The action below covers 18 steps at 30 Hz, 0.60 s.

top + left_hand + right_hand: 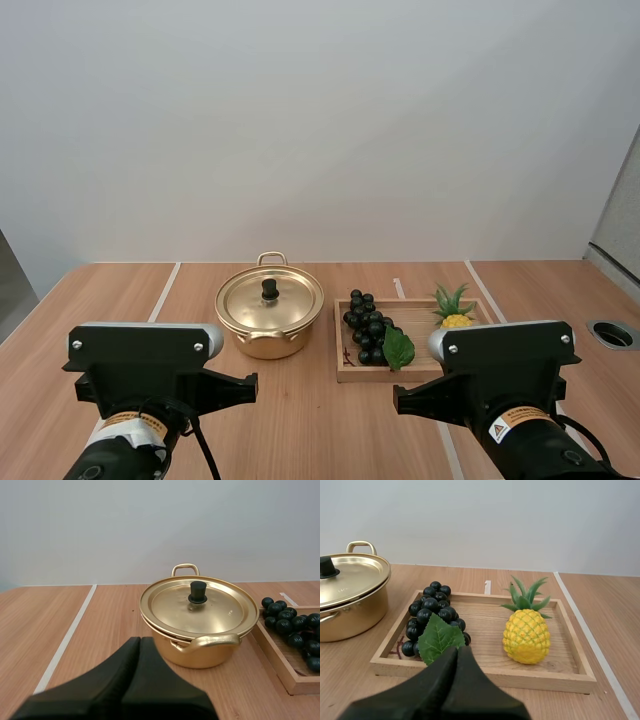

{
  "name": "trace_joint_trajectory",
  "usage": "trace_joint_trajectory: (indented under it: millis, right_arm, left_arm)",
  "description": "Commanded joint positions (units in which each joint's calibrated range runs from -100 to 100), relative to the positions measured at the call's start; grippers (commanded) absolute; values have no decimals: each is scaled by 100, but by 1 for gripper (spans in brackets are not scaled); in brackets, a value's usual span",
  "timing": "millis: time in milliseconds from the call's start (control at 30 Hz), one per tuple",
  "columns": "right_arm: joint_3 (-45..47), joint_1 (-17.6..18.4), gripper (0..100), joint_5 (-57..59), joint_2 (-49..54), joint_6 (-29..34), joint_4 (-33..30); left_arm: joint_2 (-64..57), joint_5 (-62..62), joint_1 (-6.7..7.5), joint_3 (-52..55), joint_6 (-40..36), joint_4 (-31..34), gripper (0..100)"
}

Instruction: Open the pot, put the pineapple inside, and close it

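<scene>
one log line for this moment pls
lid on pot | pineapple in tray beside grapes | left gripper shut, empty | right gripper shut, empty

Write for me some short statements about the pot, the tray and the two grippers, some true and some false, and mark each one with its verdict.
1. The lid sits on the pot. True.
2. The pineapple and the grapes share the wooden tray. True.
3. In the high view the tray stands to the left of the pot. False: it stands to the pot's right.
4. The left gripper holds the lid's knob. False: it is shut on nothing, short of the pot.
5. The right gripper is open. False: its fingers lie together, before the tray.
</scene>
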<state>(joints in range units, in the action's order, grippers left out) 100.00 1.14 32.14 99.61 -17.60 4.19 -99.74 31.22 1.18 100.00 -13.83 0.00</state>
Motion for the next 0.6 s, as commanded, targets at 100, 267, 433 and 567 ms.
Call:
trace_joint_trajectory:
  millis: [100,267,433,567]
  right_arm:
    - [0,-17,0,-71,39,25,14]
    - [0,-16,0,-286,39,25,14]
    - [0,-16,0,-2692,39,25,-586]
    - [0,-16,0,-5253,39,25,-863]
  left_arm:
    - [-26,-114,23,0,20,55,0]
    - [-26,-327,22,0,20,76,0]
    - [-26,-2432,22,0,202,562,0]
    - [-26,-4984,22,0,279,597,0]
